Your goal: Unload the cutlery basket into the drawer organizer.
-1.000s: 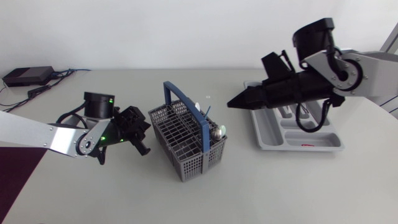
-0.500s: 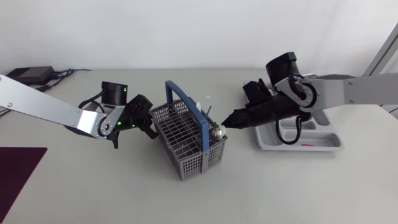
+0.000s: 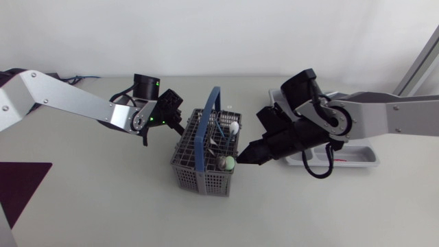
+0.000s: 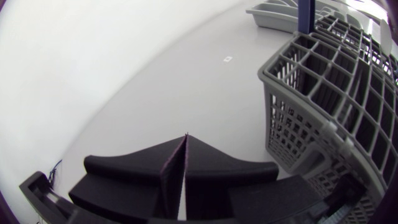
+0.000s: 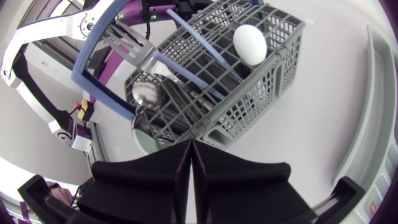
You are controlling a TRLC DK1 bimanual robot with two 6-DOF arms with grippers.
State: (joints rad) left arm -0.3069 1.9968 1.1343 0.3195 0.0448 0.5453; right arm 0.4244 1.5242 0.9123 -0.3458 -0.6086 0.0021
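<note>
Basket has turned, now just beside right end effector

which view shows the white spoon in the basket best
Right wrist view: the white spoon stands close and large in the cutlery basket. The head view shows it small; the left wrist view shows only the basket's grid wall.

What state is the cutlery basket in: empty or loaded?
Loaded: the cutlery basket holds a white spoon and a metal spoon.
</note>
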